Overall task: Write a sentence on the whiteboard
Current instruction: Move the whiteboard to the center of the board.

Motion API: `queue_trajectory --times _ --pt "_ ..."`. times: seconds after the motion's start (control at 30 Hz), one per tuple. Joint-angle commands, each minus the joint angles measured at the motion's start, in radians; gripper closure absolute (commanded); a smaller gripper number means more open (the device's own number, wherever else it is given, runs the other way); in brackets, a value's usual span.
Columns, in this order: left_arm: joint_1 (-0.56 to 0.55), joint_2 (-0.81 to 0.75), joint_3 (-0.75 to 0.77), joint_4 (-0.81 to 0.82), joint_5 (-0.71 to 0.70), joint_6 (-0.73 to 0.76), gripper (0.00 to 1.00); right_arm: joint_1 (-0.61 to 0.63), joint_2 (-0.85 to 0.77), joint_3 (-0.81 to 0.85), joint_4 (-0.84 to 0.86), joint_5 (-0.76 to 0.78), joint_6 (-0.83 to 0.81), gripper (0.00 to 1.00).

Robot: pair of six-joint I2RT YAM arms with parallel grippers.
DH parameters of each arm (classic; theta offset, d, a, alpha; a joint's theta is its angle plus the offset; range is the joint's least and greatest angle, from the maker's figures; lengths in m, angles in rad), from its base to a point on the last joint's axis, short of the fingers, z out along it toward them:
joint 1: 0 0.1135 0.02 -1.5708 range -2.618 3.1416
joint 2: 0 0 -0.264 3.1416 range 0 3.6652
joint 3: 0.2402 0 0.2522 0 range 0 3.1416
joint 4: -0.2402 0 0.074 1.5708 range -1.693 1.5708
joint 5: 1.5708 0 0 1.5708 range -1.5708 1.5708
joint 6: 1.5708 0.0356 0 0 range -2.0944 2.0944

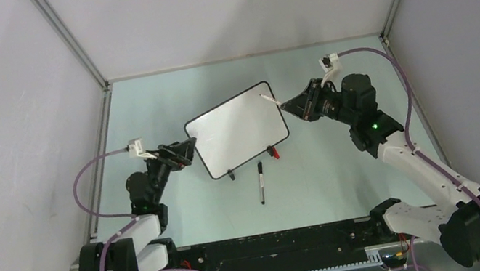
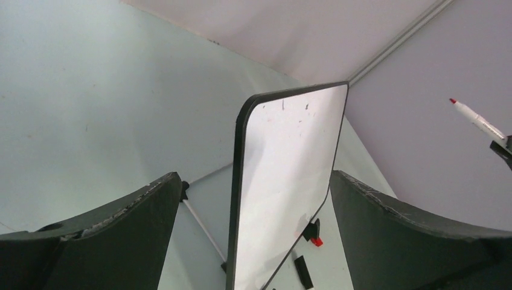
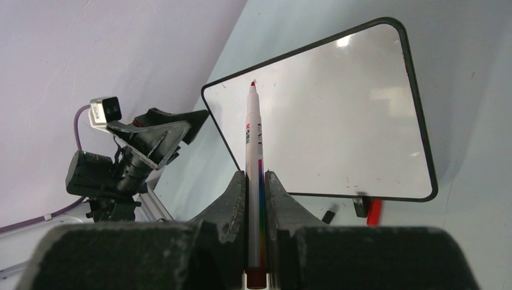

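Whiteboard [image 1: 238,130] blank, standing on desk [image 1: 346,169]. Right jaws pinch red marker [image 3: 253,151], tip near top corner (contact unclear); left jaws spread, straddling board edge. Next: press tip, start first word.

Your whiteboard [image 1: 238,130] stands on the table [image 1: 345,162], its left edge between the left gripper [image 1: 188,150]'s fingers [image 2: 410,235]. The right gripper [image 1: 295,106]'s marker [image 1: 270,100] points near its far right corner; another marker [image 1: 260,182] lies before it.

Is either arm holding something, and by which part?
The right fingers pinch a red-tipped marker by its rear half. The left fingers stand open astride the whiteboard, holding nothing.
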Motion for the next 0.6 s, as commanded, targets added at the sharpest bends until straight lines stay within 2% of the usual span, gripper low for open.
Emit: queue_trajectory --times 0.0,0.17,0.3,0.4,0.57 --pt "-0.007 -0.027 0.005 0.111 0.015 0.026 0.02 0.026 -0.034 0.048 -0.008 0.022 -0.04 1.0" --pt "-0.007 0.076 -0.005 0.256 0.066 -0.005 0.06 0.083 -0.051 0.048 -0.024 0.067 -0.079 1.0" --pt "-0.005 0.19 0.051 0.315 0.123 -0.035 0.15 0.117 -0.058 0.048 -0.028 0.1 -0.101 1.0" --pt "0.002 0.299 0.105 0.445 0.217 -0.095 0.23 0.129 -0.061 0.048 -0.029 0.103 -0.107 1.0" --pt "0.047 0.38 0.18 0.451 0.297 -0.17 0.3 0.142 -0.062 0.048 -0.018 0.111 -0.113 1.0"
